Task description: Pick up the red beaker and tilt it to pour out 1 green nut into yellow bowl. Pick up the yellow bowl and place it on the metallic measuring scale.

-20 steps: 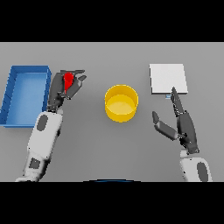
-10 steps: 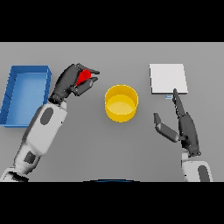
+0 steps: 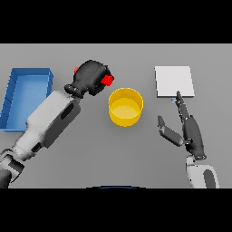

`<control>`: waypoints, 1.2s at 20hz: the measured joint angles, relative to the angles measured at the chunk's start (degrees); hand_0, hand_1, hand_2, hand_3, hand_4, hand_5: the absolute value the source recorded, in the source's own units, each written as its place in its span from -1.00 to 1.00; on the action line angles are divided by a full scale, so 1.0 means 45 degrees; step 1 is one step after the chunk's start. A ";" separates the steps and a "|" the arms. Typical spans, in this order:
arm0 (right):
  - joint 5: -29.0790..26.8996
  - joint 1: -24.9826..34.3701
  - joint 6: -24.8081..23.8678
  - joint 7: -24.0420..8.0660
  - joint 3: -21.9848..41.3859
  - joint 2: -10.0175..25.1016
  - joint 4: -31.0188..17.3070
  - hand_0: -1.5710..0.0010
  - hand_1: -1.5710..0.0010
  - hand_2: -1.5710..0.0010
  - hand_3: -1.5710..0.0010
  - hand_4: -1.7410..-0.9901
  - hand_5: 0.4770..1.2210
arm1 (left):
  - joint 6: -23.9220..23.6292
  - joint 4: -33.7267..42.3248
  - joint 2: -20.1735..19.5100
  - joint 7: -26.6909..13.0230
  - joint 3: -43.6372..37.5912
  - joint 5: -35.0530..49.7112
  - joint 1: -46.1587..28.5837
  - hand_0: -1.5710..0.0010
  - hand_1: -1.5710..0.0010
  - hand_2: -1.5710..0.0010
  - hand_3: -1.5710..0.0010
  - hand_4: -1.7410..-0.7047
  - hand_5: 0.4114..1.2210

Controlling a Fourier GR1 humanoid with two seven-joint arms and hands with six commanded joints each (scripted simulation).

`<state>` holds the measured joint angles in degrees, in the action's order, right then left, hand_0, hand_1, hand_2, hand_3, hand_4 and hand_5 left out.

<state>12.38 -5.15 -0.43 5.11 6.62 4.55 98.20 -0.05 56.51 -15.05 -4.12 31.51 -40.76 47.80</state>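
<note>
The red beaker [image 3: 107, 80] is gripped in the curled fingers of the left hand [image 3: 90, 77] just left of the yellow bowl [image 3: 125, 106], while the right hand [image 3: 189, 129] is held open, fingers straight, below the metallic measuring scale [image 3: 174, 81].

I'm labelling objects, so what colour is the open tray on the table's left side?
Blue, seen in the head view: the tray.

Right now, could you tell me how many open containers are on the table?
2: the yellow bowl at the centre and the blue bin at far left. A third, the red beaker, is off the table in the left hand. None seems hidden.
</note>
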 measured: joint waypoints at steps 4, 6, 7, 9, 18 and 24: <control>0.0050 0.0039 -0.0206 0.0238 -0.0055 -0.0117 -0.0063 1.00 1.00 1.00 1.00 0.29 -0.41 | 0.1144 -0.0994 -0.0214 0.0415 0.1486 -0.1239 0.1329 -1.00 -1.00 -1.00 -1.00 -0.75 0.96; 0.0153 -0.0029 -0.0331 0.0168 -0.0026 -0.0213 -0.0096 1.00 1.00 1.00 1.00 0.32 -0.46 | 0.1942 -0.1277 -0.0249 0.0422 0.2362 -0.1875 0.2087 -1.00 -1.00 -1.00 -1.00 -0.84 0.98; 0.0227 -0.0052 -0.0394 0.0172 -0.0041 -0.0187 -0.0099 1.00 1.00 1.00 1.00 0.34 -0.48 | 0.2311 -0.1464 -0.0190 0.0527 0.2692 -0.2007 0.2382 -1.00 -1.00 -1.00 -1.00 -0.87 0.98; -0.0084 -0.0039 -0.0328 0.0253 -0.0198 -0.0251 -0.0280 1.00 1.00 1.00 1.00 0.39 -0.52 | 0.2798 -0.1796 0.0007 0.0767 0.3320 -0.2256 0.2878 -1.00 -1.00 -1.00 -1.00 -0.91 0.99; 0.0381 0.0129 -0.0661 0.0178 -0.0124 -0.0249 -0.0290 1.00 1.00 1.00 1.00 0.50 -0.57 | 0.3966 -0.2730 0.0107 0.1424 0.6142 -0.3780 0.4662 -1.00 -1.00 -1.00 -1.00 -0.99 1.00; 0.0248 -0.0022 -0.0628 0.0066 -0.0134 -0.0295 -0.0018 1.00 1.00 1.00 1.00 0.53 -0.60 | 0.3400 -0.3584 0.0557 0.1954 0.8111 -0.5092 0.5720 -1.00 -1.00 -1.00 -1.00 -0.99 1.00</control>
<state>13.49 -5.25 -3.26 5.41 6.02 3.22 98.12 15.25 40.38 -12.54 4.67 68.01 -63.68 73.53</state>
